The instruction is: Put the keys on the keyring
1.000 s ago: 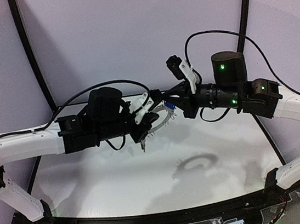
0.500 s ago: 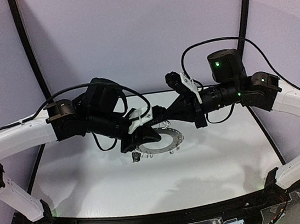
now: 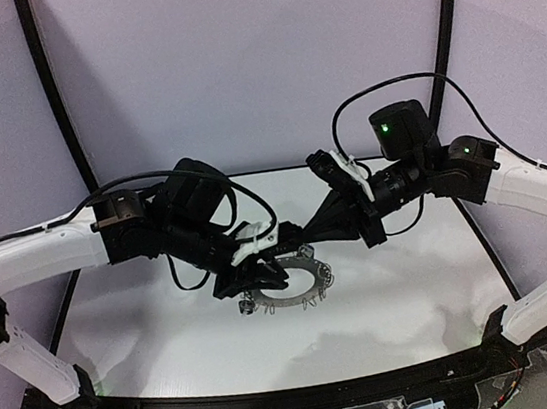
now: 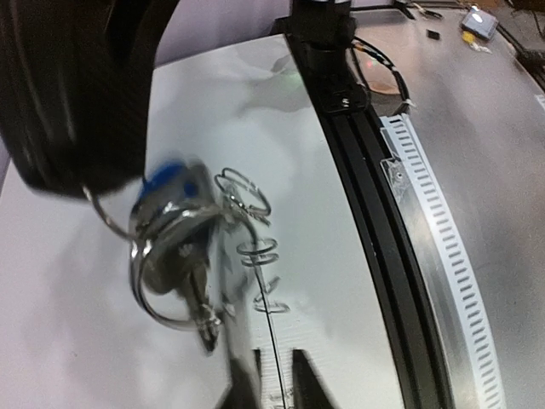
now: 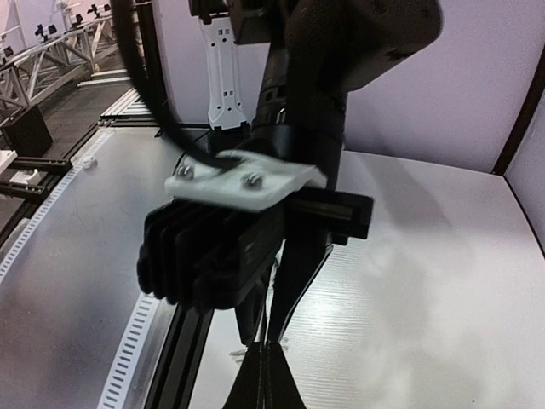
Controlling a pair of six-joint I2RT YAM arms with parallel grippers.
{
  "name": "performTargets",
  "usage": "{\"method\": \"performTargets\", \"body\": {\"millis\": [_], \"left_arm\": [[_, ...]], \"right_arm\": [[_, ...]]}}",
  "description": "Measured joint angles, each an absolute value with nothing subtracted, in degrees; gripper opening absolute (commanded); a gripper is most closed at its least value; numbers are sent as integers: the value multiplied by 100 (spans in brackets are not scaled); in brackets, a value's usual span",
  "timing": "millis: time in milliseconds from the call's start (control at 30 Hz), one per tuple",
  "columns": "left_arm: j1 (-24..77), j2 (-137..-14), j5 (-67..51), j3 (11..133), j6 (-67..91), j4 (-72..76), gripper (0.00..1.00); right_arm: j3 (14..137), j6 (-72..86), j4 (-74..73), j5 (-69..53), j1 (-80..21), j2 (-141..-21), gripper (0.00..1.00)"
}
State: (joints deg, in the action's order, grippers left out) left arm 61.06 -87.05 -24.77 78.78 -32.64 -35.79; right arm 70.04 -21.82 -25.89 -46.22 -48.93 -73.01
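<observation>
At the left of the overhead view, the left arm reaches in toward the middle of the table (image 3: 148, 322), and its gripper (image 3: 258, 275) hangs low over the left side of the keyring (image 3: 288, 300). From that wrist's camera its 2 fingertips (image 4: 308, 382) stand a little apart, with a thin dark edge running down between them. I cannot tell whether they are pinching anything. Just beside the right gripper, at the far rim of the ring, sits the blue-tagged key (image 3: 249, 303). The left wrist view shows it as a blurred silver bunch (image 4: 174, 256) under a blue tag (image 4: 166, 179), tangled in wire loops close to the ring's small clips (image 4: 245, 189). The blur hides which way its long axis points and whether it is threaded on a clip. The ring itself is held up in the air above the table, between the 2 arms. On the right, the right gripper (image 3: 301, 236) comes in from the far-right side with its tip at the ring's far rim. Its fingers are pressed together to a point (image 5: 266, 379), and the thin edge of the ring shows at their tips. The right arm is plainly the nearer one to the blue-tagged key, which is on the far side of the ring, so any next handling of it likely falls to that arm while the left steadies the ring.
</observation>
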Motion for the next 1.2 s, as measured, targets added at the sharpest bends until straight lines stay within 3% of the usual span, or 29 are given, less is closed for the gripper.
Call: {"method": "performTargets", "body": {"millis": [133, 533, 767, 1200], "left_arm": [[6130, -8687, -2209, 7533, -3035, -3238, 34], [6141, -8204, -744, 6785, -2045, -1061, 44], [6141, -8103, -141, 6858, -1721, -432, 44], [6189, -8471, 379, 7395, -1481, -432, 34]], "right_arm": [[6825, -1688, -2126, -4580, -4849, -7262, 0], [6801, -788, -1800, -3404, -4827, -7146, 0], [6801, -497, -1634, -2639, -4838, -7146, 0], [6801, -250, -1461, -1400, -5035, -7146, 0]]}}
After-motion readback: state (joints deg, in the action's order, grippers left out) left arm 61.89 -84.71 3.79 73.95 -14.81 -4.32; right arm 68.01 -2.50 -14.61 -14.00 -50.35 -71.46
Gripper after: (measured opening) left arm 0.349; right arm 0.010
